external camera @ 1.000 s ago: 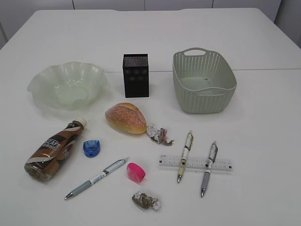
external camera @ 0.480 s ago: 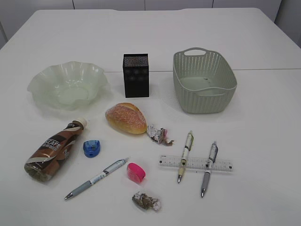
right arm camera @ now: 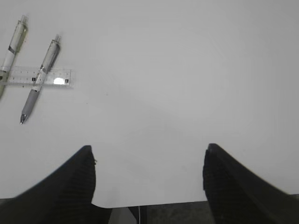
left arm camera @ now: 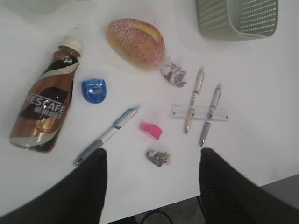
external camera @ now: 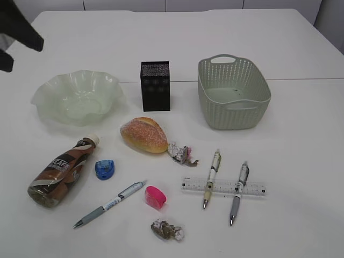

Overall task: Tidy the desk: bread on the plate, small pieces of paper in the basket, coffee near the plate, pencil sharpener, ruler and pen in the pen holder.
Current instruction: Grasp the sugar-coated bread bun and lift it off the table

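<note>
Hovering high over the large plain white desk (external camera: 301, 161), both arms are empty and nothing has been tidied yet, so I judge this to be the very first approach. In the left wrist view the left gripper (left arm camera: 152, 186) shows its two black fingers spread wide at the bottom of the frame with nothing between them; the right gripper (right arm camera: 149, 184) likewise stands spread and empty over bare tabletop. A dark part of an arm shows at the upper left of the exterior view.

The oval golden-brown sugary bread (external camera: 143, 134) lies at mid-frame, below the small black square pen holder (external camera: 155, 86) and well apart from the translucent pale green ruffled glass plate (external camera: 51, 88) at the left. The brown plastic coffee bottle with a white cap (external camera: 62, 173) lies on its side at the lower left. One crumpled paper wad (external camera: 180, 153) sits just beside the bread; another (external camera: 167, 230) lies near the bottom edge. The pale grey-green perforated basket (external camera: 207, 105) stands at the upper right. Two pens (external camera: 212, 172) lie across the clear flat ruler (external camera: 223, 187), a third pen (external camera: 110, 204) lies lower left, with a blue sharpener (external camera: 105, 169) and a pink sharpener (external camera: 156, 196) nearby.

Next, the left arm probably needs to descend over the bread, fingers straddling its short width, and grip gently.
</note>
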